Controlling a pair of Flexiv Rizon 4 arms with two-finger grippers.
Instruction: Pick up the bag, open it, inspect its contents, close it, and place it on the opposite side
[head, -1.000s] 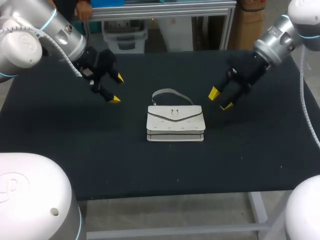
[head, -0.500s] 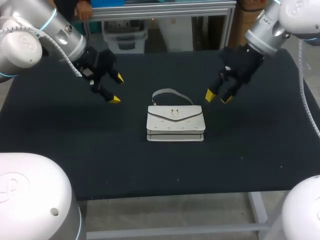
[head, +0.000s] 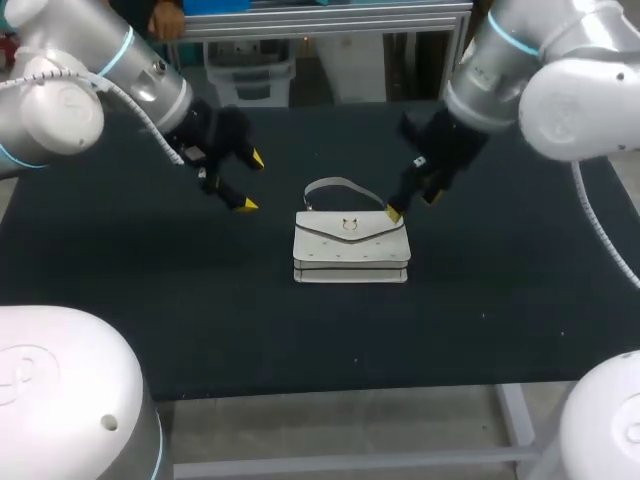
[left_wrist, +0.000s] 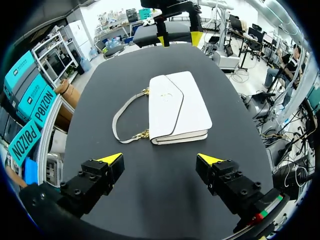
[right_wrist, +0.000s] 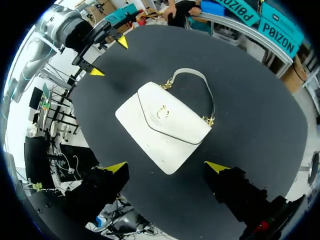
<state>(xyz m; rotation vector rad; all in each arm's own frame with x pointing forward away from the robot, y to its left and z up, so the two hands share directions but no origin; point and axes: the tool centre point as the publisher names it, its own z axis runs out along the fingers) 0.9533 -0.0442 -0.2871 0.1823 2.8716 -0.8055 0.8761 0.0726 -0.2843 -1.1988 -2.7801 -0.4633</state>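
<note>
While the bag (head: 350, 245) lies flat near the middle of the black worktop (head: 150, 300), both tools hang over the worktop with nothing in them. The bag is white, its flap (head: 350, 228) is folded shut on top, and its strap (head: 340, 186) arcs out from its far edge onto the worktop.

The left tool (head: 248, 182) is spread wide and sits well apart from the bag, off its far left corner. From the left wrist, the left tool (left_wrist: 160, 160) has the bag (left_wrist: 180, 107) ahead of its fingers, not between them. The strap (left_wrist: 122, 117) loops out to one side of the bag, and the right tool (left_wrist: 179, 37) shows beyond the bag's far end.

The right tool (head: 410, 203) is also spread and stands at the bag's far right corner, next to where the strap joins. One yellow tip (head: 394, 213) overlaps that corner in the head view, and whether it touches cannot be told there. From the right wrist, the right tool (right_wrist: 166, 167) has one corner of the bag (right_wrist: 162, 125) reaching in between its two fingers. Neither finger presses on that corner. The strap (right_wrist: 200, 82) curves off the bag's far side, and the left tool (right_wrist: 109, 57) hangs beyond it.
</note>
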